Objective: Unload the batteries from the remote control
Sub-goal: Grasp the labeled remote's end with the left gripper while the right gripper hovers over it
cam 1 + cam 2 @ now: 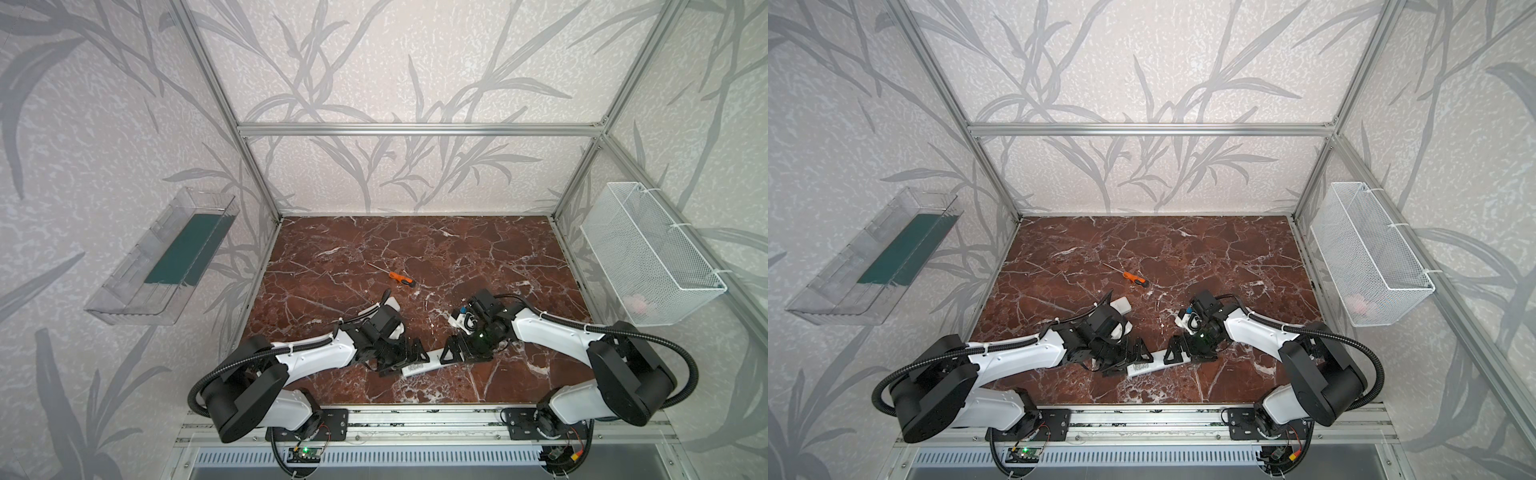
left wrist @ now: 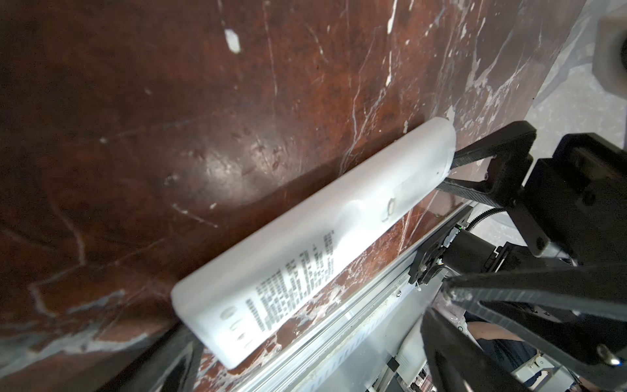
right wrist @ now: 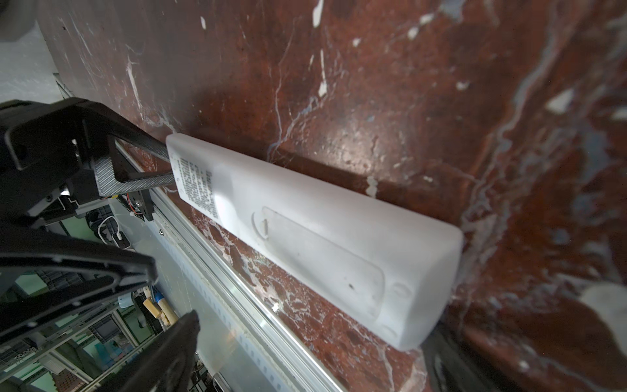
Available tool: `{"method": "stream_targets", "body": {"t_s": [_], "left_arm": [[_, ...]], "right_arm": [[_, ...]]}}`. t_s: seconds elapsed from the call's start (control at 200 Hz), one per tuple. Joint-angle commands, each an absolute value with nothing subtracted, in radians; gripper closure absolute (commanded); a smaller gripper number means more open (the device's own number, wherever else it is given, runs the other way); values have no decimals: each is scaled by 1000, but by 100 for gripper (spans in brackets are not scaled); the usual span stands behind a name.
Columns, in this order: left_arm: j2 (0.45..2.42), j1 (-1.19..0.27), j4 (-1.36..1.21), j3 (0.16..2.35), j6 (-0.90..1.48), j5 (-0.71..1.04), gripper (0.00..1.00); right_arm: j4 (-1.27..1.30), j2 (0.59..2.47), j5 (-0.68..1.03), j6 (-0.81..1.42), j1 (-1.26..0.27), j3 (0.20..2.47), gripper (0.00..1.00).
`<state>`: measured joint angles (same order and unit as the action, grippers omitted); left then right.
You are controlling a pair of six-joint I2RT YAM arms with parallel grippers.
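A white remote control lies back side up near the table's front edge. Its printed label and shut battery cover face up. The batteries are hidden inside. My left gripper is open at the label end, one finger right beside that end. My right gripper is open at the cover end, one finger close to the remote's corner. Neither gripper holds the remote.
An orange-handled screwdriver lies on the marble behind the grippers. A clear bin hangs on the left wall and a white wire basket on the right. The aluminium front rail runs just beyond the remote.
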<state>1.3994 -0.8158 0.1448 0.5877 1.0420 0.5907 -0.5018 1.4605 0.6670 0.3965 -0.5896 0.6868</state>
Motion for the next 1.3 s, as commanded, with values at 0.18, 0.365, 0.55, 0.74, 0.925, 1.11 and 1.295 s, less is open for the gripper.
{"method": "stream_targets", "body": {"t_s": [0.18,0.365,0.55,0.74,0.925,1.11,1.295], "left_arm": [[1506,-789,214,712,932,589,1],[1508,-739,272,735,862,574,2],[1499,-716,184,697,888,617,14],[1479,-716,100,674,919,626,31],[1443,-714,65,667,930,626,42],[1397,-706,54,658,931,611,54],[1394,-695,54,653,927,615,73]], "right_arm": [[-491,1446,669,406,-602,641,0],[-493,1423,644,414,-604,629,0],[-475,1422,641,428,-606,620,0],[-466,1422,641,437,-612,623,0],[-462,1420,638,440,-612,619,0],[-445,1416,638,446,-614,612,0],[-442,1402,632,450,-614,608,0]]}}
